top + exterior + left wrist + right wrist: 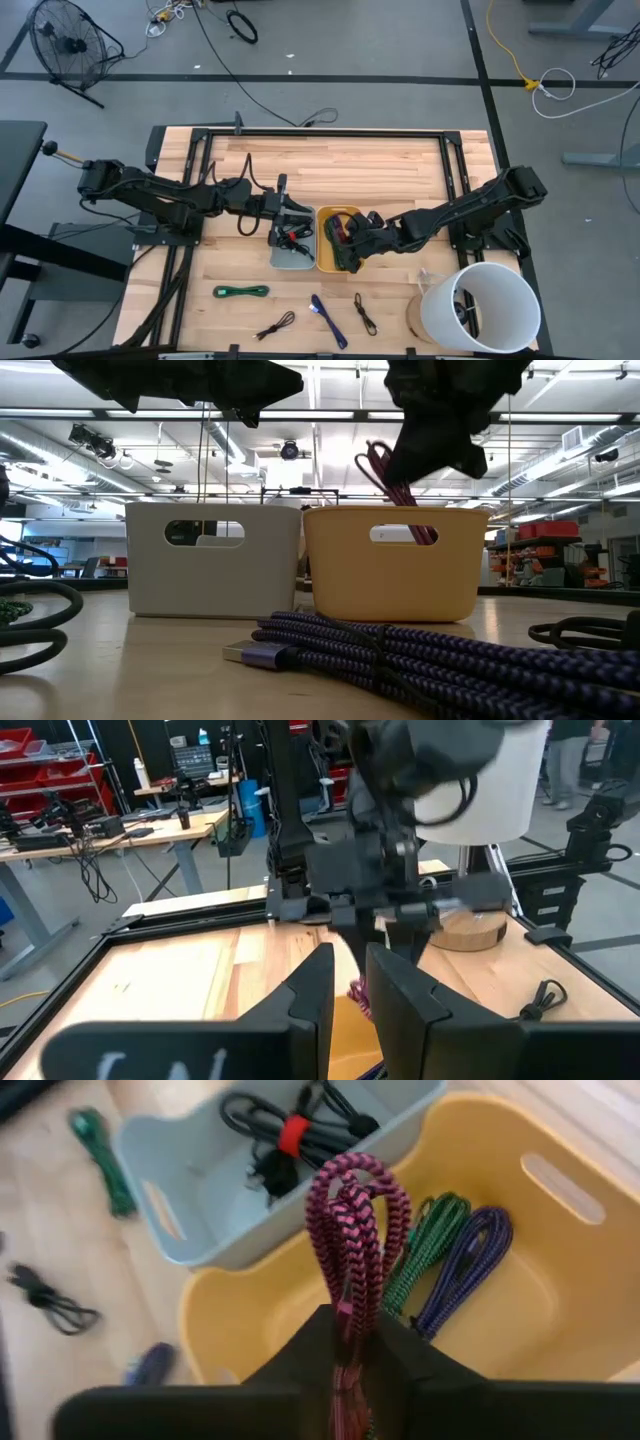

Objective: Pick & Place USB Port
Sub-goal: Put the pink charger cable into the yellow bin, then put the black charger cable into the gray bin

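Observation:
My right gripper [350,1330] is above the yellow bin [340,262] and is shut on a pink-and-black braided cable bundle [355,1220]. In the low view the pink cable [392,482] slants down behind the yellow bin's rim [395,512]. Green and purple cables [450,1260] lie on the bin's floor. My left gripper [348,982] hovers above the grey bin [290,258], its fingers a narrow gap apart and holding nothing. Black cables with a red tie [290,1135] lie in the grey bin. My right gripper pinches the pink cable bundle between its two fingers [400,1355], several strands together. The looped end [350,1175] sticks out past the fingertips. The fingers come slanting down from above and from the table's right. The bundle's lower part [425,535] shows inside the yellow bin through the handle slot.
On the near part of the table lie a green cable [242,291], a black cable [275,326], a purple braided USB cable [328,320] and another black cable [365,313]. A white bucket [485,305] stands at the near right corner. A black frame [320,133] borders the table.

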Motion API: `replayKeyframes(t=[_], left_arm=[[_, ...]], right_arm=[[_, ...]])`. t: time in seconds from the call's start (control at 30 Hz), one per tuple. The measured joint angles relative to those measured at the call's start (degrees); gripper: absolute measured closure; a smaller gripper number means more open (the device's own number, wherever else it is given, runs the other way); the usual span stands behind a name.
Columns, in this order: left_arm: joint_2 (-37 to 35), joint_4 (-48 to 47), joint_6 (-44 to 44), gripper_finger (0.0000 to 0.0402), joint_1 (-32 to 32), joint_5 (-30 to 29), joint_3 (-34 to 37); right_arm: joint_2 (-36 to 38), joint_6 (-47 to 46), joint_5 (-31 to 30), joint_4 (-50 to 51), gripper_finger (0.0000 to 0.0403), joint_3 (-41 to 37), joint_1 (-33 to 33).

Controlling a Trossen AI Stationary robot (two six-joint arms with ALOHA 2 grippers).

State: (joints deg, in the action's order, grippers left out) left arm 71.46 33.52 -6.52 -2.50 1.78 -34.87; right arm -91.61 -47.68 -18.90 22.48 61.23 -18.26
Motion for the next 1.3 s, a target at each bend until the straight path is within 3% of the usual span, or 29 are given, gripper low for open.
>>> replayKeyframes(t=[0.23,0.4,0.53,0.87,1.1,1.3], left_arm=[[0.0,0.0,0.0,0.0333,0.0,0.0,0.0],[0.0,0.0,0.0,0.0333,0.0,0.0,0.0],[0.0,0.1,0.7,0.0333,0.0,0.0,0.0],[0.0,0.2,1.4,0.0333,0.0,-0.1,0.0],[0.0,0.2,3.0,0.0333,0.0,0.0,0.0],[0.0,0.1,4.4,0.0333,0.0,-0.1,0.0]], right_arm=[[-1.8,1.5,-1.3,2.0,0.0256,0.0,0.6],[-1.1,5.2,-4.2,-0.9,0.0223,0.0,1.0],[-1.0,6.4,-0.1,-1.4,0.0218,0.0,1.0],[-0.4,6.4,17.4,-11.5,0.0227,0.0,-0.8],[-0.4,6.3,18.6,-20.7,0.0230,0.0,-7.0],[-0.4,2.9,12.7,-20.0,0.0230,0.0,-11.8]])
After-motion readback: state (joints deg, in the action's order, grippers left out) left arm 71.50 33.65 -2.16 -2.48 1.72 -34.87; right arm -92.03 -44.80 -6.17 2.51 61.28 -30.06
